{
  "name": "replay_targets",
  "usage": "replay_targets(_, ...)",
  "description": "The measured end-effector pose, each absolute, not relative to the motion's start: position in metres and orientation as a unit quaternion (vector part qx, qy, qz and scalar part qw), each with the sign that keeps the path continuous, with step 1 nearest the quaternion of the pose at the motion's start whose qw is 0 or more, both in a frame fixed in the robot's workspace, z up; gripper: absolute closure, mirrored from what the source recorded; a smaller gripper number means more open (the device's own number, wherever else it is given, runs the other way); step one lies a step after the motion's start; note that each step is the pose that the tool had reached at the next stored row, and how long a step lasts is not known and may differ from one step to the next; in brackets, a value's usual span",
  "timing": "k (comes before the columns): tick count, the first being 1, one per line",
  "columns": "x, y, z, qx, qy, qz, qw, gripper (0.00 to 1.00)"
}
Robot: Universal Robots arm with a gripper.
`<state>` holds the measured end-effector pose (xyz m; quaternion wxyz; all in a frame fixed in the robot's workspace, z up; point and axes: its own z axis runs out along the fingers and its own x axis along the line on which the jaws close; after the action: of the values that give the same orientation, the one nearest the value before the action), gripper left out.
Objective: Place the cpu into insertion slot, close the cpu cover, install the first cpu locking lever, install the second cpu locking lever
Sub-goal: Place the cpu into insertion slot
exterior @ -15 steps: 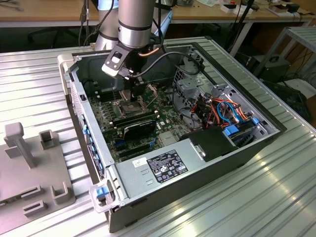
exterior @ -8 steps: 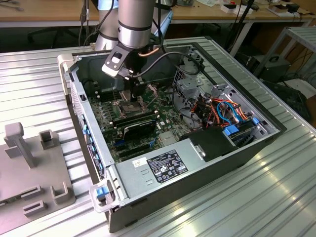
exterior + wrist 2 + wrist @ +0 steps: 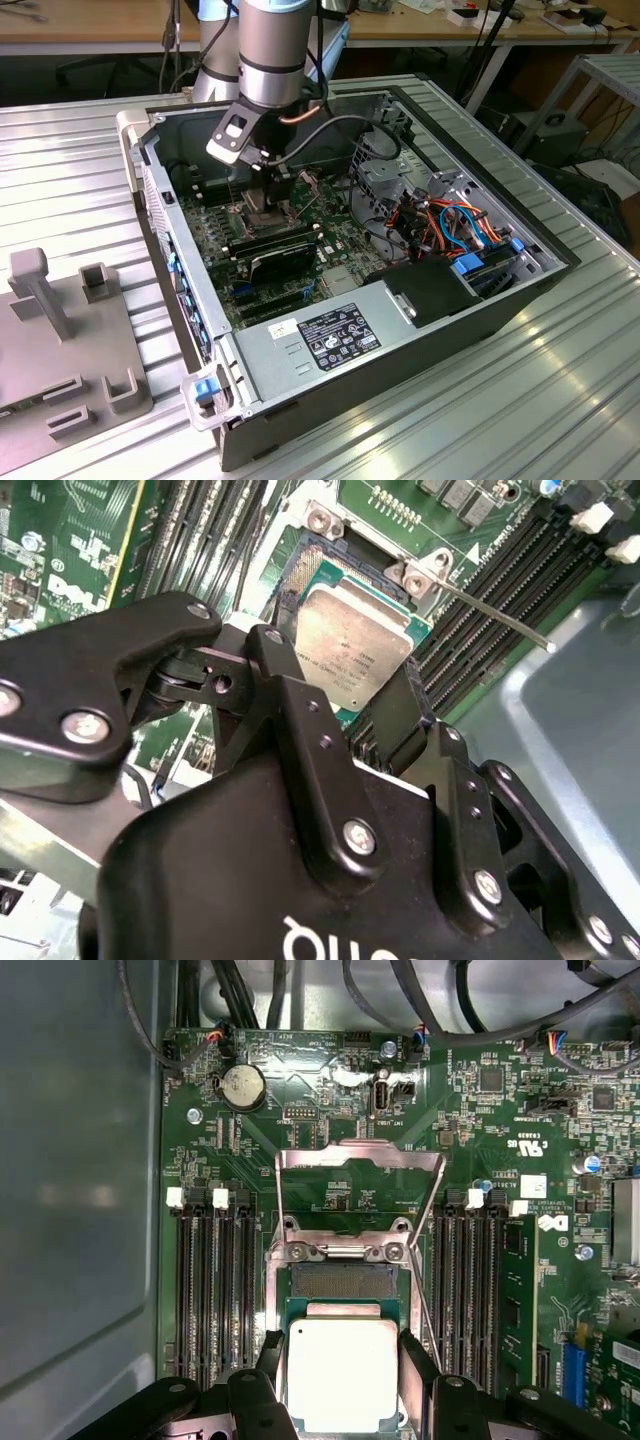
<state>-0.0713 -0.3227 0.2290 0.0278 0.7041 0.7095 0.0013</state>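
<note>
Grey tray (image 3: 40, 375): on the table at the exterior view's left, well apart from the work.
Computer case (image 3: 152, 215): lying open on the table with its green board facing up; the arm reaches down into it.
Gripper (image 3: 262, 200): inside the case, close above the board, near the middle of the exterior view.
Jaws: pinching the cpu; in the first wrist view a black finger (image 3: 415, 1360) lies against each of two opposite edges.
Cpu (image 3: 343, 1375): held flat, metal top up, over the insertion slot. I judge it not seated, since part of the pin field shows past one edge.
Insertion slot (image 3: 340, 1280): bare dark pin field inside a silver rim, between two banks of memory slots (image 3: 215, 1290).
Cpu cover (image 3: 400, 1158): standing open, its window frame clear of the slot.
Locking lever (image 3: 500, 615): a thin rod, unlatched, angled away beside the slot.
Step in hand: setting the cpu into the slot.
Doing it well: keep the cpu level, square its corners to the rim, and come straight down with no sideways slide, as the pins would likely bend. Let it settle rather than pressing it.
Cables (image 3: 450, 225): orange and blue, at the exterior view's right, well apart from the slot.
</note>
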Motion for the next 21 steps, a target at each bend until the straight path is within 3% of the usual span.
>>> replay_targets(21,-0.067,-0.323,0.206,0.704,0.709,-0.005,0.038,0.45)
